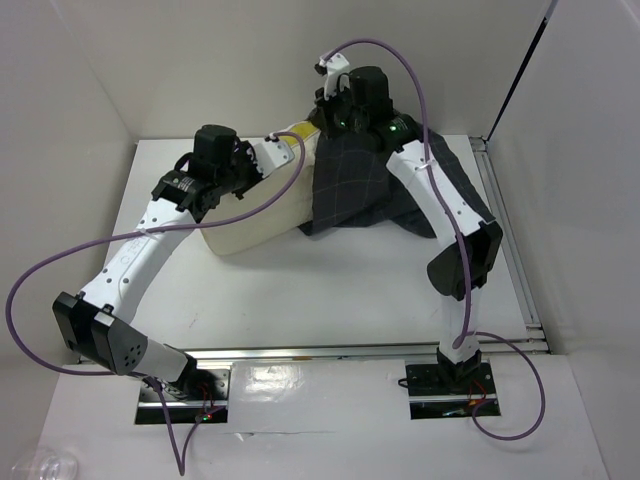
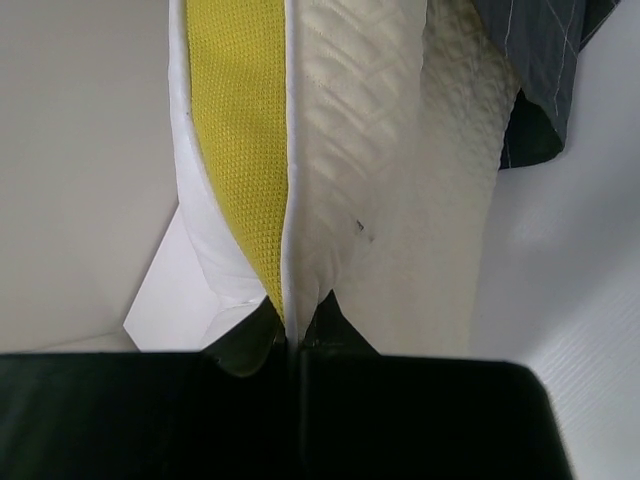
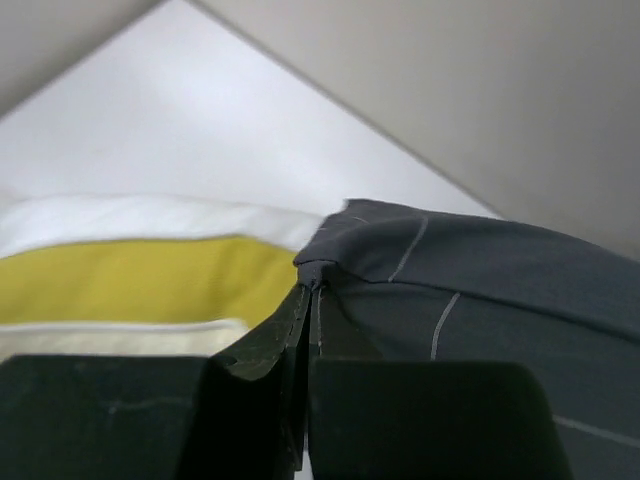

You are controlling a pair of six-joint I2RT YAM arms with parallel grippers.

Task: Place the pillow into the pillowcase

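Two wrist-view pinches, seemingly: pillow [image 2: 350, 150], pillowcase [image 3: 480, 280]

The pillow [image 1: 255, 228] is showing cream-white, with a quilted geometric stitch pattern and a bright yellow mesh band edged in white. The pillowcase [image 1: 365, 190] is showing dark charcoal grey, crossed by a thin light windowpane grid. The table [image 1: 330, 290] is reading plain white. The left arm [image 1: 130, 262] and right arm [image 1: 440, 195] are wearing white shells with black joints, and 2 purple cables [image 1: 378, 41] are looping off them.
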